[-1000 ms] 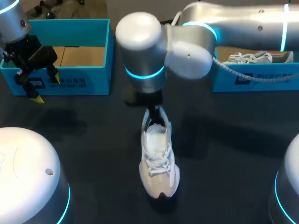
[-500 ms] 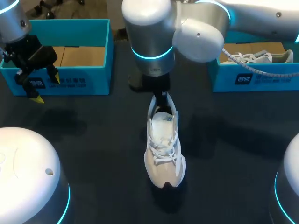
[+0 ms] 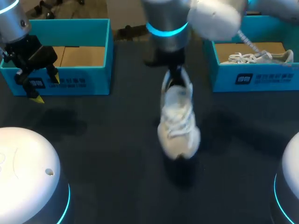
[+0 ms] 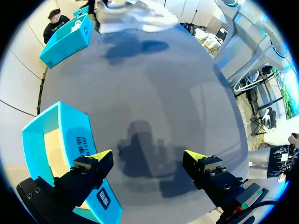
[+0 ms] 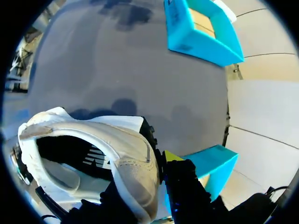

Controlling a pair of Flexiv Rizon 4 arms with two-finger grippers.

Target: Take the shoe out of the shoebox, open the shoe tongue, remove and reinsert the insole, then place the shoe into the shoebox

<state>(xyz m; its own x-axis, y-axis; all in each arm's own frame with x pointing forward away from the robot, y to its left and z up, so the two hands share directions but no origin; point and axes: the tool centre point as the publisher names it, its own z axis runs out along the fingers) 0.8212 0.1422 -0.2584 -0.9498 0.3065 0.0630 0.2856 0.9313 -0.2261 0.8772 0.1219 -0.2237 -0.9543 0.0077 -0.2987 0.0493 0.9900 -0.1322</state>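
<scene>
While the right tool (image 3: 174, 77) is clamped on the heel collar of the white shoe (image 3: 178, 122), the shoe hangs toe-down above the middle of the surface (image 3: 103, 140), between the left shoebox (image 3: 70, 83) and the right shoebox (image 3: 261, 77), which holds a second shoe (image 3: 257, 57). The left tool (image 3: 45, 87) hovers, fingers spread, before the left shoebox near the far left corner. Judged step: carrying the shoe, probably toward boxing. Next, the toe must clear a box wall before lowering.

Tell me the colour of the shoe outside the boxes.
The shoe is white, toe slightly beige; the head view shows it best.
</scene>
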